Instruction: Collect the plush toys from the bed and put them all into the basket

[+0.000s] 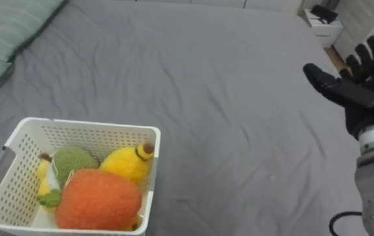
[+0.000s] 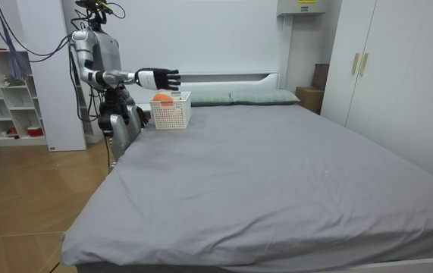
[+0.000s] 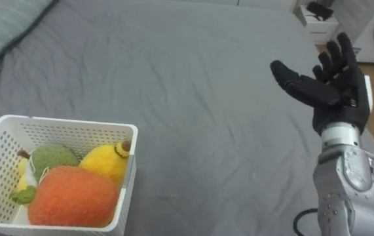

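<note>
A white perforated basket (image 1: 23,134) (image 3: 3,131) (image 2: 172,111) rests on the grey bed (image 1: 226,98) near its edge, at the lower left of the eye views. Inside lie an orange plush toy (image 1: 98,200) (image 3: 72,196), a yellow plush toy (image 1: 129,162) (image 3: 107,162) and a green plush toy (image 1: 74,159) (image 3: 52,157). My right hand (image 1: 357,82) (image 3: 327,82) (image 2: 161,78) hovers open above the bed at the right, fingers spread, holding nothing, well apart from the basket.
Striped green pillows (image 1: 6,29) lie at the upper left of the bed. A small white bedside stand (image 1: 323,25) sits past the bed's far corner. In the room view a white shelf unit (image 2: 7,95) and wardrobe (image 2: 398,76) flank the bed.
</note>
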### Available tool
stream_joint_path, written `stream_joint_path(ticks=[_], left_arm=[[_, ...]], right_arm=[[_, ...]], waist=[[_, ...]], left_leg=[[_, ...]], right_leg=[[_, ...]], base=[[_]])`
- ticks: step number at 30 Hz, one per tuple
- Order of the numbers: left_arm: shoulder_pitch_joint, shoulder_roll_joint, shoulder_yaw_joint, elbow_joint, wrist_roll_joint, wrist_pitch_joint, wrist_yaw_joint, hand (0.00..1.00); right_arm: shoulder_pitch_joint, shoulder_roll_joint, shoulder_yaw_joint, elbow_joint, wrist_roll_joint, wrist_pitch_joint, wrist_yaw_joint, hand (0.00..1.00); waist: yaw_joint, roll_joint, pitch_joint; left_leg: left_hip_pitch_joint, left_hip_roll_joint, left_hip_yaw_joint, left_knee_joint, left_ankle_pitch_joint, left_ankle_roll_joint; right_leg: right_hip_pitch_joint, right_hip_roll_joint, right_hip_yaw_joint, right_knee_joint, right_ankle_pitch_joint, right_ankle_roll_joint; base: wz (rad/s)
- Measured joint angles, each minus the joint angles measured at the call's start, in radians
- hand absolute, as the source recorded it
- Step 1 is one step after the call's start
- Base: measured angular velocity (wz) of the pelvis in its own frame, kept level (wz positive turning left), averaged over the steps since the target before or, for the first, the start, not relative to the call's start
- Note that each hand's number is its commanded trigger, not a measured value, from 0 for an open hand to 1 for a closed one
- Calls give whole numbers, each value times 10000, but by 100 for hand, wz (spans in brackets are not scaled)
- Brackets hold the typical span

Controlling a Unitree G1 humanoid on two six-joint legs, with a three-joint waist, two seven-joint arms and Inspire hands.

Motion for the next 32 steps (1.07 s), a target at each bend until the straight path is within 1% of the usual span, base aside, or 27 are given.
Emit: stream_joint_path(ticks=[1, 3, 5, 7, 9, 10, 11, 12, 13, 15, 16, 17, 18, 19, 20, 21, 22, 23, 24, 25, 26, 27, 30, 32], left_arm=[[7, 3, 11, 12, 0, 0, 16, 0], [31, -4, 7, 12, -7, -1, 87, 0], [31, -2, 21, 13, -388, -1, 108, 0], [26, -2, 36, 123, -725, -25, 157, 0], [23, -3, 60, 169, -756, -30, 190, 0], [32, -3, 67, 189, -761, -32, 194, 0], [37, -6, 139, 244, -733, -50, 195, 0], [48, -11, 170, 285, -740, -64, 202, 0], [55, -18, 187, 285, -740, -67, 201, 0], [75, -24, 189, 412, -747, -116, 195, 0], [83, -30, 187, 423, -758, -117, 188, 0], [75, -31, 203, 529, -745, -117, 155, 0], [67, -33, 212, 653, -724, -128, 109, 0], [50, -33, 226, 732, -715, -134, 76, 0], [39, -32, 236, 796, -703, -135, 23, 0], [47, -42, 352, 860, -555, -134, -76, 0], [66, -52, 451, 894, -497, -130, -125, 0], [3, -52, 521, 904, -388, -107, -145, 0], [29, -51, 586, 906, -258, -88, -144, 0], [51, -50, 596, 907, -245, -78, -134, 0], [10, -51, 585, 906, -268, -28, -124, 0], [-52, -54, 578, 906, -287, 66, -124, 0], [-172, -57, 404, 937, -246, 371, -122, 0], [-186, -91, 405, 941, -74, 418, -122, 0]], right_arm=[[123, 0, -13, 188, 1, 0, -10, 0], [696, 5, -90, 817, 17, 0, -213, 0], [1171, 45, -242, 1101, 319, -8, -391, 0], [1357, 49, -369, 1795, 578, -98, -564, 0], [1555, 131, -602, 2996, 612, -271, -879, 0], [1633, 154, -645, 3301, 603, -329, -902, 0], [1762, 217, -695, 4149, 500, -545, -894, 0], [1875, 295, -731, 5051, 424, -607, -915, 0], [1979, 322, -729, 5366, 444, -602, -936, 0], [2386, 462, -697, 7060, 424, -585, -862, 0], [2436, 496, -697, 7482, 415, -586, -850, 0], [2454, 552, -700, 8453, 312, -581, -800, 0], [2495, 630, -708, 9299, 151, -568, -744, 0], [2512, 670, -705, 9672, 64, -551, -710, 0], [2553, 725, -655, 10337, -86, -433, -568, 0], [2586, 739, -598, 10808, -453, -222, -339, 0], [2582, 744, -598, 11002, -753, -142, -234, 0], [2561, 743, -593, 11313, -1365, -59, 27, 0], [2474, 731, -378, 11646, -1987, -45, 178, 0], [2419, 718, -153, 11829, -2251, -38, 248, 0], [2292, 711, 276, 12100, -2777, 125, 357, 0], [2083, 718, 571, 12342, -3260, 385, 437, 0], [1644, 744, 786, 12382, -4360, 915, 531, 0], [1348, 749, 895, 12383, -4651, 1050, 566, 0]], waist=[[-12, -2, -1], [-25, -1, 2], [-89, 22, 10], [-170, 44, 16], [-206, 39, 18], [-214, 42, 18], [-219, 90, 43], [-225, 55, 33], [-216, 42, 25], [-211, 80, 33], [-205, 113, -7], [-201, 82, 21], [-206, 120, 9], [-213, 128, 9], [-227, 139, 12], [-204, 141, 13], [-200, 135, 14], [-199, 131, 10], [-147, 142, 19], [-112, 139, 21], [-29, 124, 14], [46, 113, 17], [89, 129, 19], [126, 121, 21]], left_leg=[[6, 1, 12, -4, 0, 0], [1, 15, 57, -30, -2, 1], [-6, 23, 77, -29, -5, 2], [-6, 42, 139, -30, -11, 2], [0, 52, 221, -17, -21, -5], [15, 54, 224, -18, -24, -8], [43, 61, 223, -19, -39, -15], [83, 69, 223, -22, -73, -21], [94, 72, 227, -21, -91, -27], [82, 77, 224, 29, -142, -39], [68, 76, 224, 32, -154, -49], [80, 73, 232, 23, -152, -46], [120, 71, 263, 11, -152, -46], [137, 68, 269, 9, -152, -47], [145, 59, 242, 9, -151, -46], [157, 55, 237, 10, -151, -47], [168, 54, 242, 10, -151, -46], [184, 51, 242, 10, -151, -46], [190, 50, 244, 7, -149, -48], [190, 50, 243, 6, -148, -48], [202, 50, 243, 7, -148, -49], [223, 46, 243, 3, -149, -48], [259, 18, 166, 2, -148, -41], [325, 15, 140, -5, -149, -42]], right_leg=[[-1, 4, 19, 0, 0, 0], [-43, 24, 163, 12, 0, -1], [-71, 25, 185, 41, 1, -2], [-151, 28, 238, 145, 0, -1], [-181, 46, 336, 147, 3, -6], [-170, 49, 340, 145, 3, -6], [-155, 59, 354, 148, 2, -6], [-154, 64, 355, 135, -4, -9], [-148, 65, 356, 137, -12, -15], [-131, 74, 390, 155, -46, -34], [-107, 74, 409, 155, -49, -32], [-105, 85, 432, 146, -50, -32], [-96, 84, 451, 149, -70, -40], [-85, 81, 454, 148, -88, -38], [-53, 79, 454, 153, -123, -31], [-70, 74, 456, 157, -152, -33], [-124, 70, 457, 154, -160, -36], [-119, 68, 467, 156, -176, -38], [-118, 72, 472, 149, -176, -38], [-118, 74, 472, 148, -176, -38], [-118, 74, 470, 150, -176, -38], [-107, 74, 459, 149, -175, -38], [-45, 50, 369, 136, -184, -24], [16, 45, 330, 119, -193, -14]], base=[[-4], [-8], [-7], [-10], [-12], [-5], [0], [0], [0], [-4], [-7], [-7], [-7], [0], [0], [0], [0], [0], [0], [0], [0], [0], [4], [6]])
